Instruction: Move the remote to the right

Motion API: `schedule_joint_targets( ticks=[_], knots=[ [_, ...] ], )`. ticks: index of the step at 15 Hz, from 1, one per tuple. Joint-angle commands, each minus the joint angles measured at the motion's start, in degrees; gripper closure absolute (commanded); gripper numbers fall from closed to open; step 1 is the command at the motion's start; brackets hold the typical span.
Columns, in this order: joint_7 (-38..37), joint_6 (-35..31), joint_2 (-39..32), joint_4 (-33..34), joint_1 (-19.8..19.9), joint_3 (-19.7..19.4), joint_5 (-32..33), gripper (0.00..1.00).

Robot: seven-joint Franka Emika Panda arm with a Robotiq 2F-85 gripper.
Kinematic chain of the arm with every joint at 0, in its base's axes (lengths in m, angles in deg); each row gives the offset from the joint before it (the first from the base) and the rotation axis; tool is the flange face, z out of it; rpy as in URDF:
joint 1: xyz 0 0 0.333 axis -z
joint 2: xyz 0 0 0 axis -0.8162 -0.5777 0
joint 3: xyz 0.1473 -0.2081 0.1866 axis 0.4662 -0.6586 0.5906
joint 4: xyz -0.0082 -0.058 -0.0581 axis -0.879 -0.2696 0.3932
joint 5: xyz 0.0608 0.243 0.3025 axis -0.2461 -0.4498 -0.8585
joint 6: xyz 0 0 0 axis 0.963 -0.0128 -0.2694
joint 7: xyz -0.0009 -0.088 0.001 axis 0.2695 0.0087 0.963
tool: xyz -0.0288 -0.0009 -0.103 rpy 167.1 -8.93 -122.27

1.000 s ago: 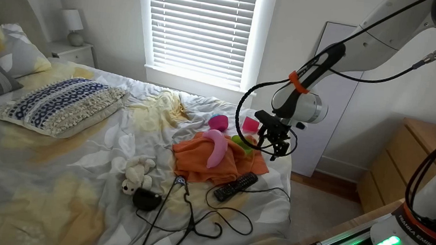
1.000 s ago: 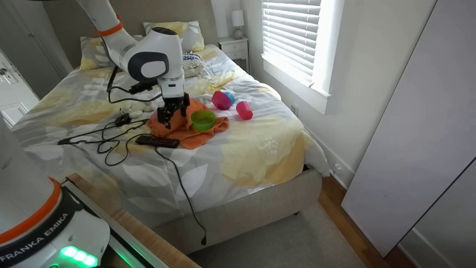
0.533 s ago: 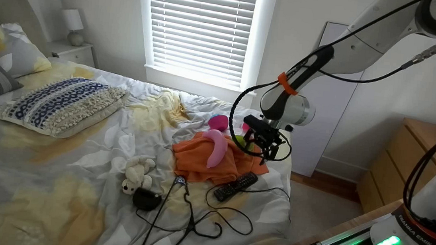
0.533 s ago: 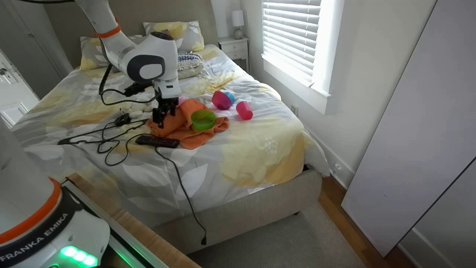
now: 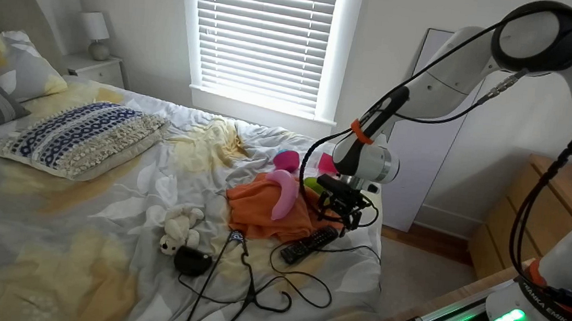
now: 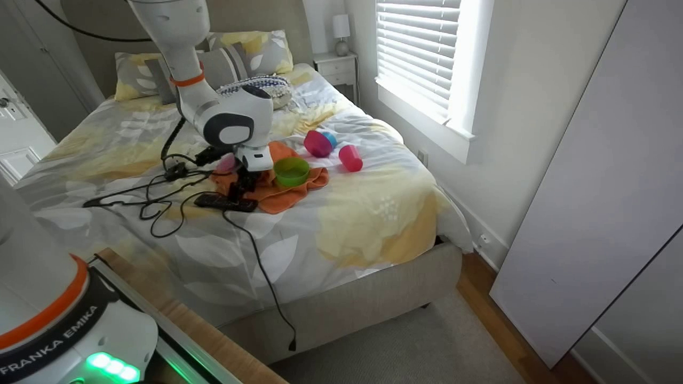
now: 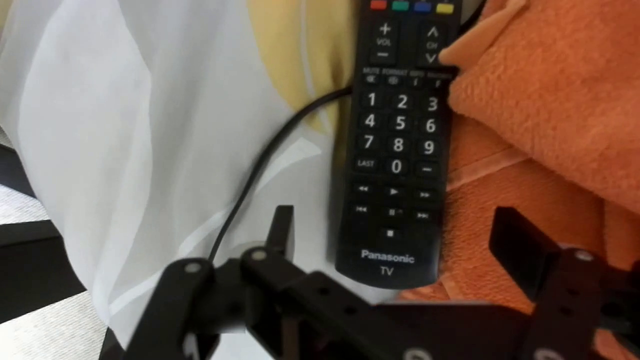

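The remote [image 5: 304, 248] is a slim black bar lying on the bed beside the orange cloth [image 5: 258, 207]. It also shows in an exterior view [image 6: 211, 201] and, with white number keys and "Panasonic TV" lettering, in the wrist view [image 7: 395, 150]. In the wrist view a fold of cloth [image 7: 555, 85] touches its right edge. My gripper [image 7: 395, 215] is open. Its fingertips stand on either side of the remote's lettered end, with gaps on both sides. In the exterior views the gripper [image 5: 332, 222] is low by the remote's end nearest the cloth; the exact height is unclear.
A thin black cable [image 7: 265, 155] runs under the remote. A pink banana [image 5: 284, 194] and a green bowl [image 6: 292, 172] lie on the cloth. A magenta bowl [image 6: 318, 144], pink cup [image 6: 350, 158], white plush toy [image 5: 180, 226], black round object [image 5: 192, 261] and hanger [image 5: 250, 294] are nearby.
The arm has come down and toward the remote, and the gripper now overlaps the remote in an exterior view. The remote, cloth and other objects have not moved.
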Motion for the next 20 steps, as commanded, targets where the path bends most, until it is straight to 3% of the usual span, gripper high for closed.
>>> schedule_joint_targets(
  ticks=[1, 4, 6, 8, 12, 15, 20],
  knots=[
    [6.8, 1.3, -4.7, 3.8, 2.9, 2.6, -3.0, 0.0],
    [10.8, 2.9, -6.4, 5.5, 3.8, 3.6, -4.6, 0.18],
    [12.4, 4.6, -7.0, 6.4, 3.4, 3.4, -5.5, 0.38],
    [13.5, 6.5, -7.5, 7.4, 2.8, 2.7, -6.4, 0.43],
    [15.5, 8.7, -7.7, 8.2, 2.5, 2.2, -8.4, 0.67],
    [16.6, 10.3, -4.8, 6.1, 2.7, 2.1, -10.9, 0.67],
    [15.7, 11.5, 6.5, -0.9, 2.5, 1.0, -16.8, 0.67]
  ],
)
